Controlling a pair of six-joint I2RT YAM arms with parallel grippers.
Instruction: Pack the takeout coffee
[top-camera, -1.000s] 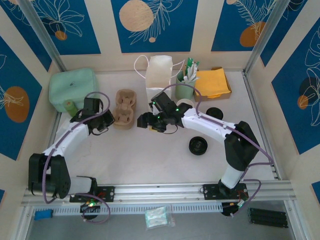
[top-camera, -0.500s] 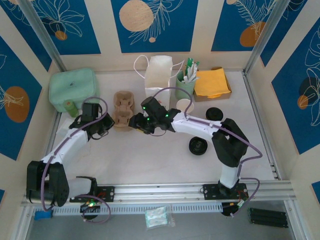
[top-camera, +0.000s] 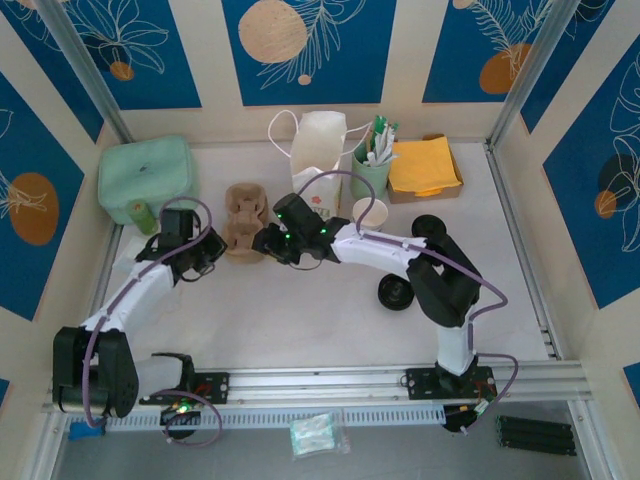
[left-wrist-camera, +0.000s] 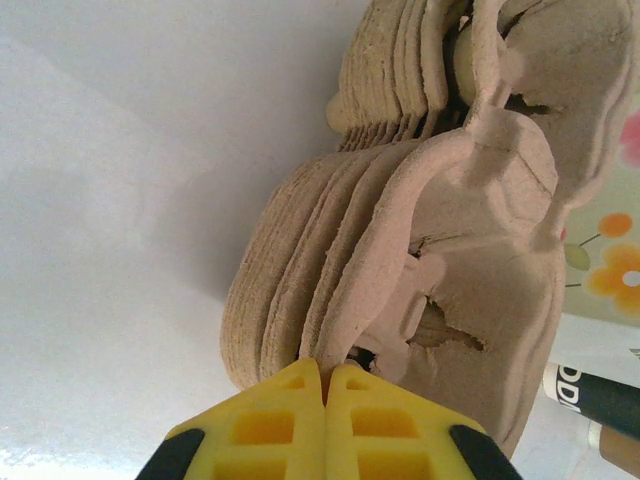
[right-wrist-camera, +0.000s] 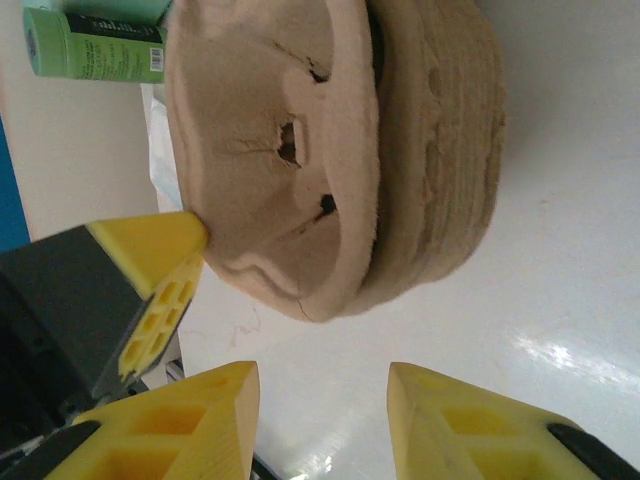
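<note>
- Behind the right arm's forearm, toward the far middle of the table, the takeout coffee (top-camera: 370, 212) stands upright and lidless. It sits just in front of the green utensil holder (top-camera: 369, 172) and beside the white paper bag (top-camera: 320, 150), apart from both grippers.
- Thin paper suggests a light cup that crushes easily, and whether it is filled cannot be told. A gentle hold around the kraft wall below the white rim, kept upright, looks soundest.
- Left gripper (left-wrist-camera: 325, 385) has its yellow fingers pressed together on the rim of the top tray of the pulp carrier stack (left-wrist-camera: 440, 250).
- Right gripper (right-wrist-camera: 320, 400) stands wide with nothing between its fingers, just beside the same stack on the opposite side.
- White tabletop (top-camera: 300, 310) looks smooth and glossy, so a cup could slide. A black lid (top-camera: 397, 292) lies by the right arm, boxed yellow napkins (top-camera: 425, 165) sit far right and a mint container (top-camera: 145, 172) far left, all hemmed by blue-and-cream panelled walls.
</note>
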